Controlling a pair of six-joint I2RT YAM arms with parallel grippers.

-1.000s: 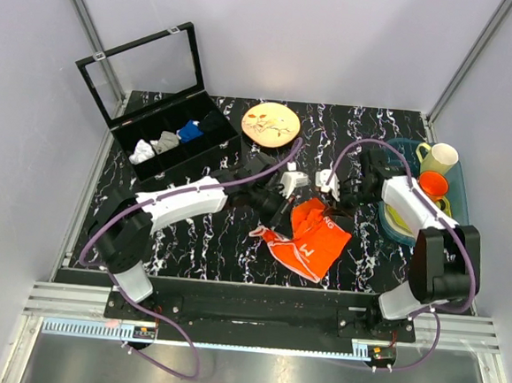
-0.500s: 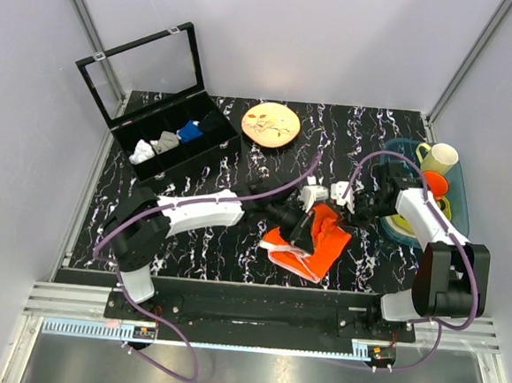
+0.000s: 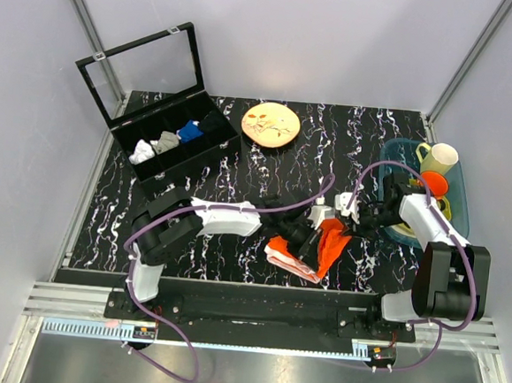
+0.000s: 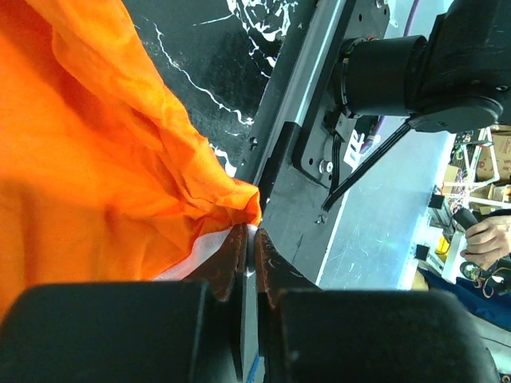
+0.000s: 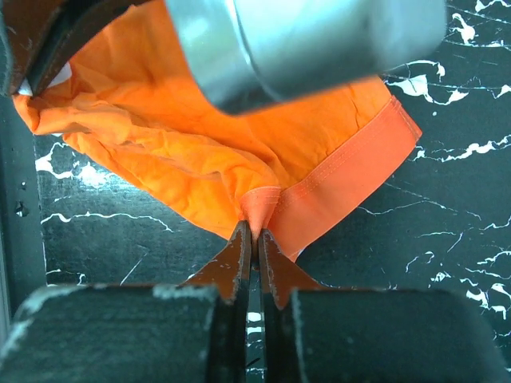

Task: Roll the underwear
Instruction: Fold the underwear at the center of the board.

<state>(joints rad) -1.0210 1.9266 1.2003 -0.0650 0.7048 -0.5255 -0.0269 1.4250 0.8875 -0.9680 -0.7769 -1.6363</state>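
The bright orange underwear [image 3: 330, 239] lies bunched into a narrow fold near the table's front edge, right of centre. My left gripper [image 3: 309, 235] reaches across from the left and is shut on its white-edged border [image 4: 188, 257]; the cloth [image 4: 96, 175] fills the left of that wrist view. My right gripper [image 3: 351, 219] is at the garment's right side. In the right wrist view its tips [image 5: 255, 231] pinch a fold of the orange hem [image 5: 343, 171], and the left arm's metal body overhangs the fabric [image 5: 200, 152].
An open black case [image 3: 167, 140] holding small rolled garments stands at the back left. A patterned plate [image 3: 271, 124] sits at the back centre. At the right, a blue tub [image 3: 392, 153] holds a yellow cup [image 3: 438, 157] and an orange cup [image 3: 432, 183].
My left gripper has moved nearer and a little right, dragging the garment's left edge over itself. The flat orange spread has become a narrow bundle. My right gripper shifted slightly right and nearer.
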